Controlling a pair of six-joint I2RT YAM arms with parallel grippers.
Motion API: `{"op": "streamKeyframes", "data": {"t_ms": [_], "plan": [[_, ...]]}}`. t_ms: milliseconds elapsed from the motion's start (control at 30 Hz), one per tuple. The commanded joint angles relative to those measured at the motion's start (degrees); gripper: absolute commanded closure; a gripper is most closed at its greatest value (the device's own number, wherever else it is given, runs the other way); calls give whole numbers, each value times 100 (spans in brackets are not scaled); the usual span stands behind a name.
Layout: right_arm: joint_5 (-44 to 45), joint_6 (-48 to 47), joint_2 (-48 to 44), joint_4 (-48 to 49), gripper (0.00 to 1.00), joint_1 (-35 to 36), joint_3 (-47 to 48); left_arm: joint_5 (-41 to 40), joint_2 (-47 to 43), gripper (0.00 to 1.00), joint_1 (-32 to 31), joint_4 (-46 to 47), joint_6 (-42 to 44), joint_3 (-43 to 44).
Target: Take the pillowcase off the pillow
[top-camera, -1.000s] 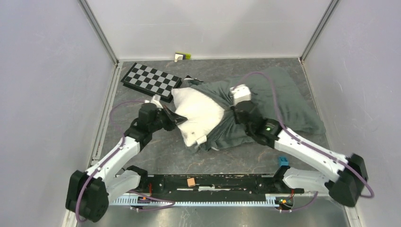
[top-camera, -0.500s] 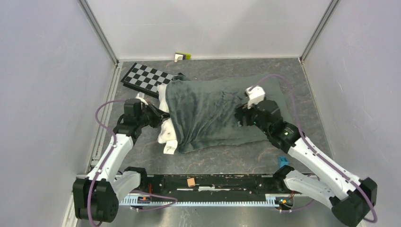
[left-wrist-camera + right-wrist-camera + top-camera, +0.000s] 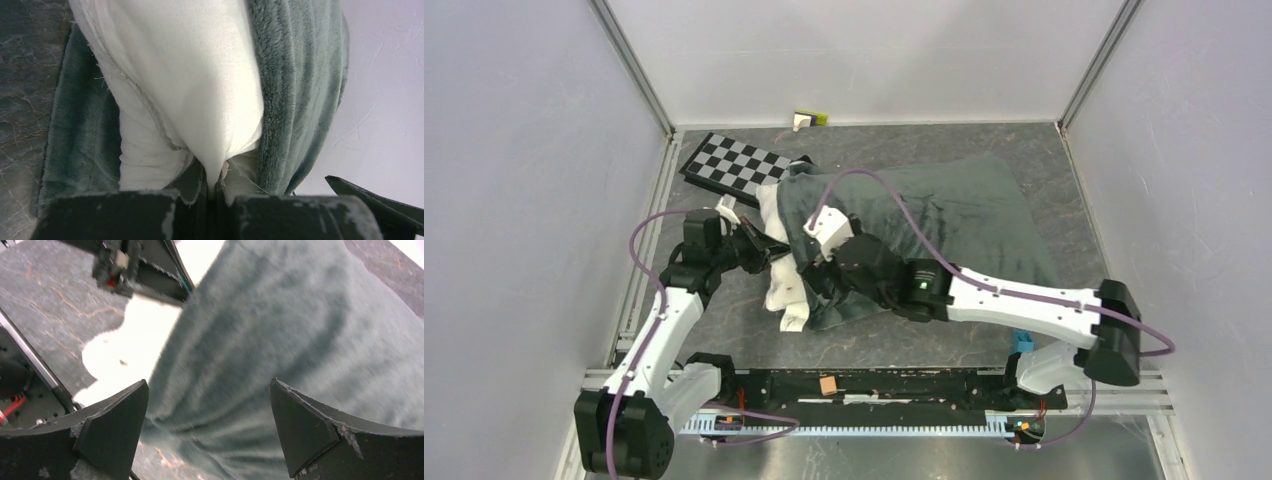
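The pillowcase (image 3: 924, 210) shows plain dark grey-green plush. The pillow (image 3: 779, 290) is plain white. A checkerboard (image 3: 729, 165) has black and white squares. The table (image 3: 1084, 180) is dark grey with pale marbled veins. Purple cables (image 3: 664, 213) and a small blue block (image 3: 1022, 342).

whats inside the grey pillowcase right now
The white pillow: only its left end pokes out of the pillowcase, pinched by the left jaws. The rest is hidden under the grey fabric, so how far it reaches cannot be seen.
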Motion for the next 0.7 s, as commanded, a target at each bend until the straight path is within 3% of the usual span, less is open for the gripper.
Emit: {"op": "streamKeyframes", "data": {"t_ms": [0,200,400,500,667], "plan": [[438,90,609,336,4,168,757,611,-153,98,-50,-20,343,373],[857,166,1310,132,5,366,1183,873,-149,98,-50,-34,368,489],[2270,444,1741,-850,12,309,1340,803,-289,98,-46,-347,503,744],[2557,623,1538,-989,17,210,1034,596,-307,98,-50,-576,626,835],[2028,605,555,-328,17,-67,19,411,-227,98,-42,-658,713,805]]}}
